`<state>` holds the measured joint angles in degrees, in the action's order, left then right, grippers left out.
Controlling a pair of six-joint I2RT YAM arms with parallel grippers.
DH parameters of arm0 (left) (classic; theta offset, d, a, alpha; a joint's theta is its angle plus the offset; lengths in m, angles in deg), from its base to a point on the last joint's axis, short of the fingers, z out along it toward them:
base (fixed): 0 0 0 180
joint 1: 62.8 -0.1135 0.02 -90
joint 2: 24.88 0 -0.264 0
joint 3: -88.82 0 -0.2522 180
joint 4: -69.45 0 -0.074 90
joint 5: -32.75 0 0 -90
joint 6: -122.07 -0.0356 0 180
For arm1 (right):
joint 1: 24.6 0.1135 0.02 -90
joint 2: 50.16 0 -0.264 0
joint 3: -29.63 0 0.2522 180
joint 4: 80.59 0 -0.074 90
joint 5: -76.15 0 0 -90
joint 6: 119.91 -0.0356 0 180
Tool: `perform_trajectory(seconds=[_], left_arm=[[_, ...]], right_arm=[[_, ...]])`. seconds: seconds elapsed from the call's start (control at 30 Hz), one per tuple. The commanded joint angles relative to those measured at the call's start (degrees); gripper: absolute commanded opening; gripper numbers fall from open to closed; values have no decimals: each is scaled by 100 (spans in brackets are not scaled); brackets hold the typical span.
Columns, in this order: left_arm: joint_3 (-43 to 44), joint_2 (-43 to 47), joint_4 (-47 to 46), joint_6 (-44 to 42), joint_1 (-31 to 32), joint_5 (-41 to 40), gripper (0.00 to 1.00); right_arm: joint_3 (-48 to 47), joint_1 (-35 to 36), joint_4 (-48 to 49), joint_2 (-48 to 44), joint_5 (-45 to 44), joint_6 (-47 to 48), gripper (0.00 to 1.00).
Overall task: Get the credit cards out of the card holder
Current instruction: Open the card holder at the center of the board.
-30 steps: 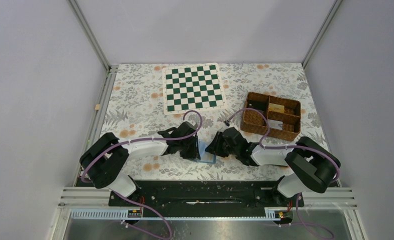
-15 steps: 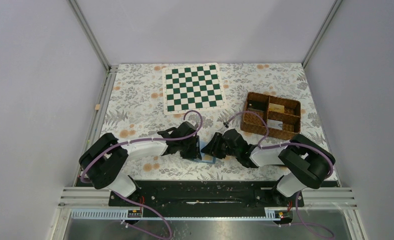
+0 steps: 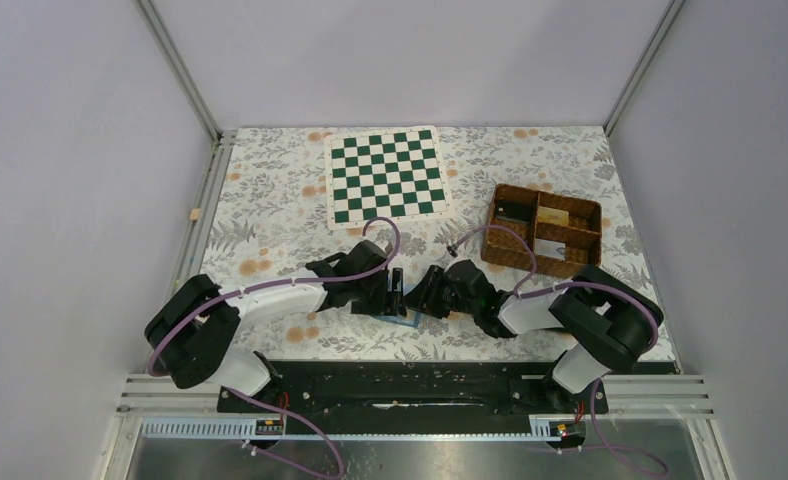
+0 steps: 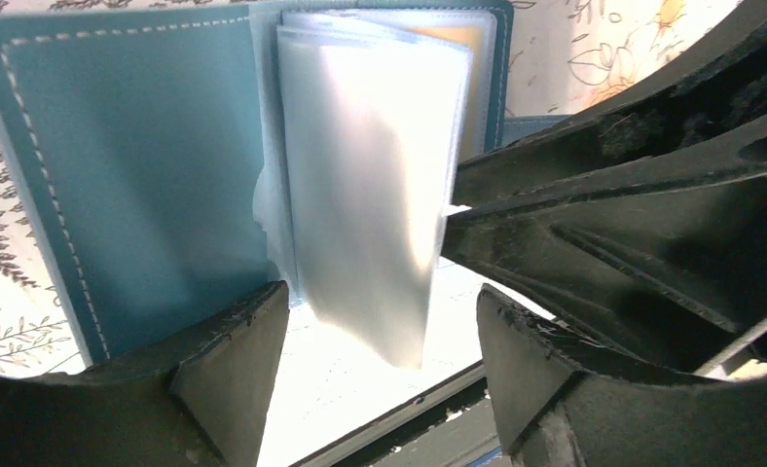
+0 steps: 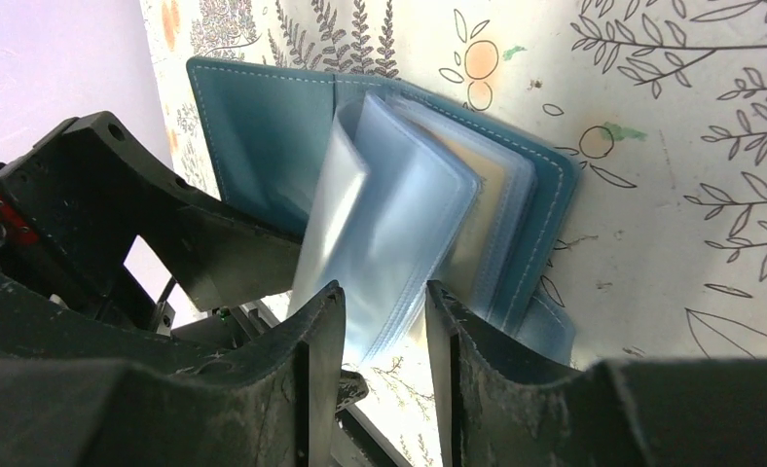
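The blue card holder (image 3: pixel 414 319) lies open on the floral table between both grippers. In the left wrist view its left leaf (image 4: pixel 136 165) lies flat and clear plastic sleeves (image 4: pixel 370 175) stand up from the spine. A tan-gold credit card (image 4: pixel 455 39) shows in the pocket behind them, also visible as a credit card (image 5: pixel 493 185) in the right wrist view. My left gripper (image 4: pixel 382 297) is open wide, with the sleeves' lower edge between its jaws, untouched. My right gripper (image 5: pixel 384 290) stands open, its fingertips either side of the sleeves (image 5: pixel 399 224), with a gap showing.
A green-and-white chequered board (image 3: pixel 385 175) lies at the back centre. A brown wicker basket (image 3: pixel 510 250) with compartments stands at the right. The two grippers (image 3: pixel 398 290) (image 3: pixel 425 297) nearly touch over the holder, close to the table's near edge and the black base rail (image 3: pixel 400 375).
My left gripper has opened wide and let the holder's sleeves go. The right gripper has shifted slightly left towards the holder.
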<state>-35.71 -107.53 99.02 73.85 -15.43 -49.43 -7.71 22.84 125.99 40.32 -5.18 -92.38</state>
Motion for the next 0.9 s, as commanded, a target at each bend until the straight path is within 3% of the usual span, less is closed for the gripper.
perform_trajectory(seconds=[0.0,0.2,0.87], left_arm=[[21,127,146,-214,-27,-288,72],[-21,209,118,-335,-31,-216,74],[-27,-38,-26,-416,-27,-174,58]], right_arm=[[76,-16,404,80,57,-111,43],[8,-16,775,277,150,-269,43],[-181,-23,1800,766,468,-731,44]])
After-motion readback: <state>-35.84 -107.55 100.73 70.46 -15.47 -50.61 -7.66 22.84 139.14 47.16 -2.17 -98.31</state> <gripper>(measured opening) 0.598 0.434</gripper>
